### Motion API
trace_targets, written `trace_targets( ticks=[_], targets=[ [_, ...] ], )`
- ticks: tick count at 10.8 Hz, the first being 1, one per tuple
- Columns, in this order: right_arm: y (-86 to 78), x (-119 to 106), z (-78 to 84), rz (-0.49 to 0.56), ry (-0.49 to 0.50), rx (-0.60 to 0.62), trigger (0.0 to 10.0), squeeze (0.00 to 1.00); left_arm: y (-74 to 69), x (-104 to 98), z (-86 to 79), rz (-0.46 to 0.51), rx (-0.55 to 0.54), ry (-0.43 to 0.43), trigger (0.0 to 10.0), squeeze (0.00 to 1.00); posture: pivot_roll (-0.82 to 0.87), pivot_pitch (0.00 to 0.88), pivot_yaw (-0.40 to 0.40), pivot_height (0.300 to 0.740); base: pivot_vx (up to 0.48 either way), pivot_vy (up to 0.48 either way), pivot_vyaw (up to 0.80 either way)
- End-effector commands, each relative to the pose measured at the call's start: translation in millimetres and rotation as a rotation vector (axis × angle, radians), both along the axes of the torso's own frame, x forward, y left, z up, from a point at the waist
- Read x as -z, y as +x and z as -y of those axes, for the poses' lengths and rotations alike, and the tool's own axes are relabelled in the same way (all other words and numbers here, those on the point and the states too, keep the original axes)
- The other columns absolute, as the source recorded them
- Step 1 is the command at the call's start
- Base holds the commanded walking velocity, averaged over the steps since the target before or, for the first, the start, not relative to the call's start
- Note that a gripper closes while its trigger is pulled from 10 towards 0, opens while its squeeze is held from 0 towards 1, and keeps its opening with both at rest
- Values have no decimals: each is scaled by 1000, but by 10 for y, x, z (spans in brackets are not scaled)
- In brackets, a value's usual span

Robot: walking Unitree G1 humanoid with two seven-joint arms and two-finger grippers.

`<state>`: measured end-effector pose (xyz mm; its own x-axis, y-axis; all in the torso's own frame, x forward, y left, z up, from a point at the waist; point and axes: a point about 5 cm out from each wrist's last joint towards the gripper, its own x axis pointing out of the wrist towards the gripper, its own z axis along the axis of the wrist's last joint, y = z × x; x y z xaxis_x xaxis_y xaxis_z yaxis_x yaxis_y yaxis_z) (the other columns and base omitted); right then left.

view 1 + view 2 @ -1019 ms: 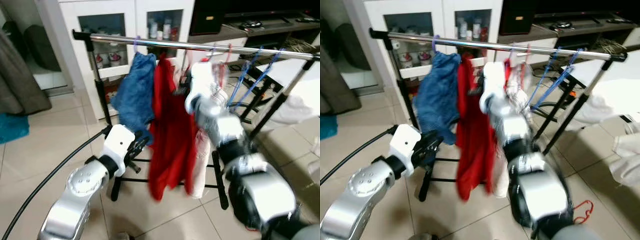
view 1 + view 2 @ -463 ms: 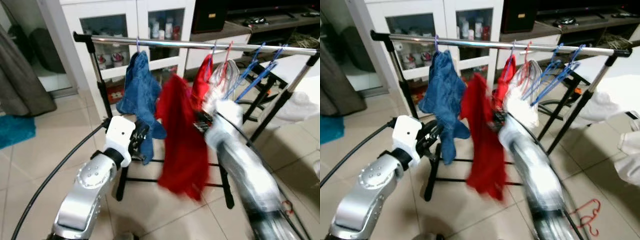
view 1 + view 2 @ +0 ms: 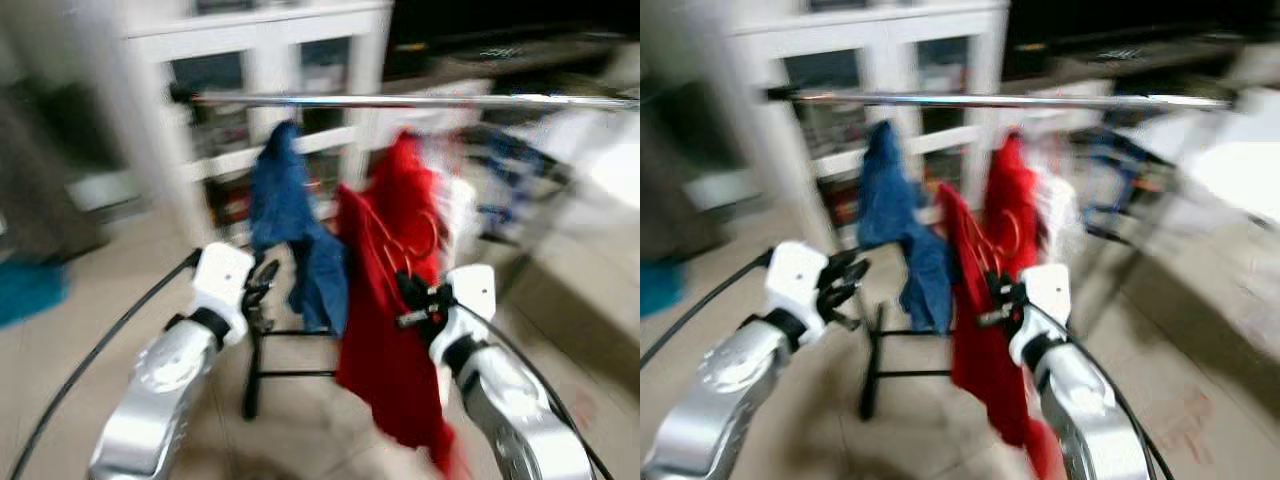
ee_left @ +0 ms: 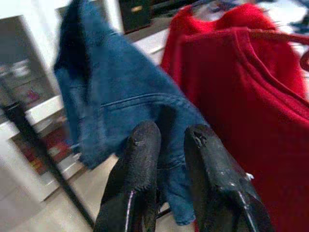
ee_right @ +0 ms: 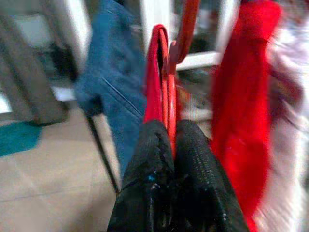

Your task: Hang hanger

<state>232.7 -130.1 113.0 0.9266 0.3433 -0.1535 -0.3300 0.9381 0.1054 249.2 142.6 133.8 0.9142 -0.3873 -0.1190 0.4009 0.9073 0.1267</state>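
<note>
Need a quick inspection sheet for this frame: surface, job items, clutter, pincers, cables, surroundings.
Surface: tiled floor, blurred.
Job's things: red hanger carrying a red garment, off the rail; blue garment and another red garment hang on the rail.
Clutter: nothing seen clearly; frame blurred.
Pincers: right pincer shut on the red hanger; left pincer slightly open, holding nothing, near the blue garment.
Cables: black cable along the left arm.
Surroundings: white glass-door cabinet behind the rail.

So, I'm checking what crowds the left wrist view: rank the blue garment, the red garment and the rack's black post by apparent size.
1. blue garment and red garment: alike, unranked; the red one runs out of frame.
2. black post: smallest, thin and blurred.
</note>
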Motion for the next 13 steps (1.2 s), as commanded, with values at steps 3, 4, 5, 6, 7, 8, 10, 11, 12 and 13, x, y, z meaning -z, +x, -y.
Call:
trace_targets(
  ticks=[3, 4, 5, 6, 7, 8, 10, 11, 12, 13],
  targets=[
    [-20, -50, 66, 19, -23, 38, 10000, 0, -77, -22, -17, 15, -28, -2, 10000, 0, 90, 0, -22, 740, 0, 480, 0],
    [-46, -15, 58, -23, -12, 41, 10000, 0, -110, -14, -48, 13, -39, 4, 10000, 0, 98, 0, -28, 740, 0, 480, 0],
    [-61, 8, 56, -42, -10, 33, 10000, 0, -121, -15, -58, 12, -42, 5, 10000, 0, 100, 0, -28, 740, 0, 480, 0],
    [-68, 40, 68, -57, -18, 54, 10000, 0, -132, -16, -76, 11, -45, 10, 10000, 0, 106, 0, -23, 740, 0, 480, 0],
    [-69, 58, 89, -67, -24, 77, 10000, 0, -131, -15, -84, 9, -44, 15, 10000, 0, 106, 0, -17, 740, 0, 480, 0],
    [-73, 52, 139, -50, -32, 132, 10000, 0, -126, -20, -89, 7, -39, 22, 10000, 0, 105, 0, -6, 740, 0, 480, -431],
    [-60, 10, 142, -27, -37, 139, 10000, 0, -85, -42, -69, 23, -37, 39, 10000, 0, 101, 0, -2, 740, 0, 431, -788],
    [-30, -26, 225, -28, -54, 196, 10000, 0, -42, -43, -58, 41, -83, 64, 10000, 0, 97, 0, -15, 740, 0, -480, 0],
    [-13, -38, 284, -28, -59, 231, 10000, 0, -47, -47, -63, 36, -105, 29, 10000, 0, 97, 1, -27, 740, 0, 0, 0],
    [-3, -58, 329, -28, -60, 250, 10000, 0, -70, -56, -72, 30, -119, -9, 10000, 0, 100, 5, -37, 740, 0, 0, 0]
  ],
)
